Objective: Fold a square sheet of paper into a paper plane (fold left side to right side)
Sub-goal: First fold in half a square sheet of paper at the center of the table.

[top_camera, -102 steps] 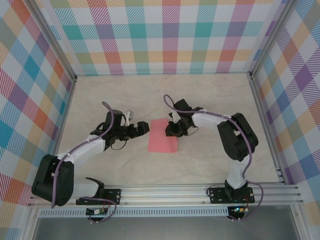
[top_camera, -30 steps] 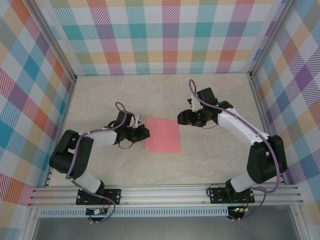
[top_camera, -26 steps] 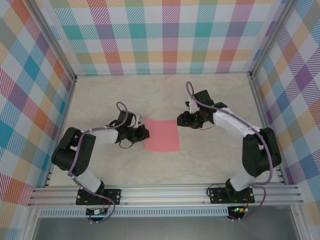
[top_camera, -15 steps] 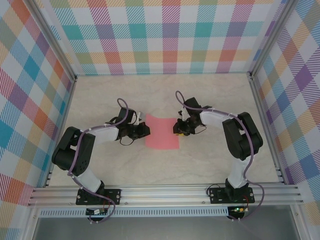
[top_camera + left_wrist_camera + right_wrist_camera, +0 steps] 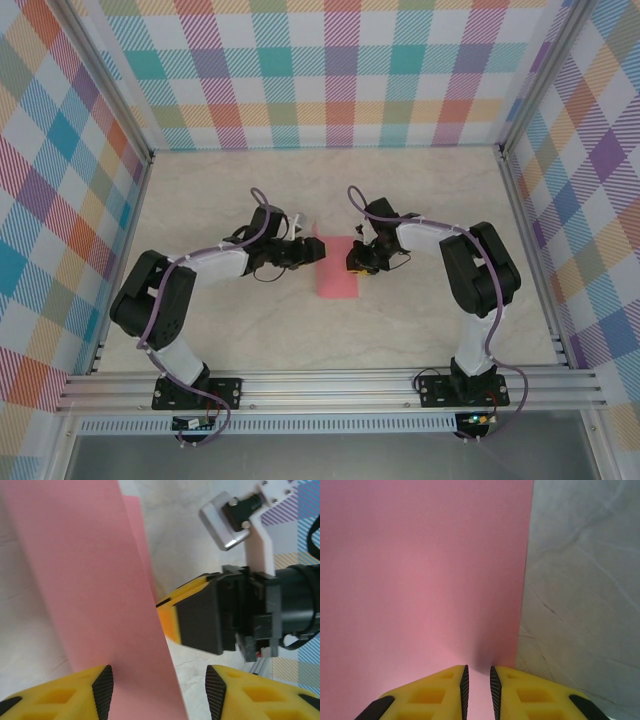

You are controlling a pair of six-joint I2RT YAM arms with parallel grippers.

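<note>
Left-to-right fold in hand: left gripper [image 5: 159, 680], jaws apart, straddles the raised flap of the square sheet of paper [image 5: 90, 580]. Right gripper [image 5: 477, 672] is nearly closed, probably pinning the right edge. Next, lay the flap flat and press the crease.

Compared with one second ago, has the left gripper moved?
Yes. The left gripper has shifted right, farther from the left wall, and slightly toward the back wall.

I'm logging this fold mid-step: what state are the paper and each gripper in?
square sheet of paper: left side lifted over toward the right, not flat.
left gripper: open, lifted flap between its fingers.
right gripper: nearly shut, tips on the sheet near its right edge.
</note>
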